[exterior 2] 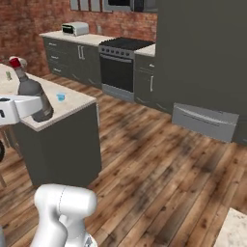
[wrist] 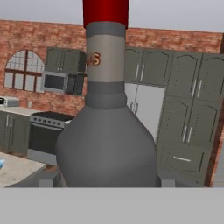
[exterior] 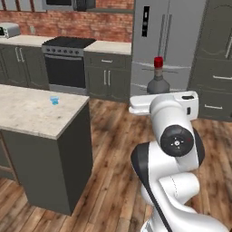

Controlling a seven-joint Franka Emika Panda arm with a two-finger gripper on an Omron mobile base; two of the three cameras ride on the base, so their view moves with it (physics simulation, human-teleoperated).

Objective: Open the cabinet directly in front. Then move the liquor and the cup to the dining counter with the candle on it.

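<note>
A white robot arm carries the liquor upright in its gripper, the jaws spread wide around the bottle's broad grey body, in a kitchen with a red brick wall. Seen from the hand, the red cap and pale neck label rise straight ahead, with the dark fingertips flanking the base of the bottle. From the right base camera the liquor hangs in the air in front of the near edge of the dining counter, not resting on it. From the left base camera the bottle shows above the arm's white hand, right of the dining counter. A small blue thing sits on the beige stone top. A black stove stands against the far wall
</note>
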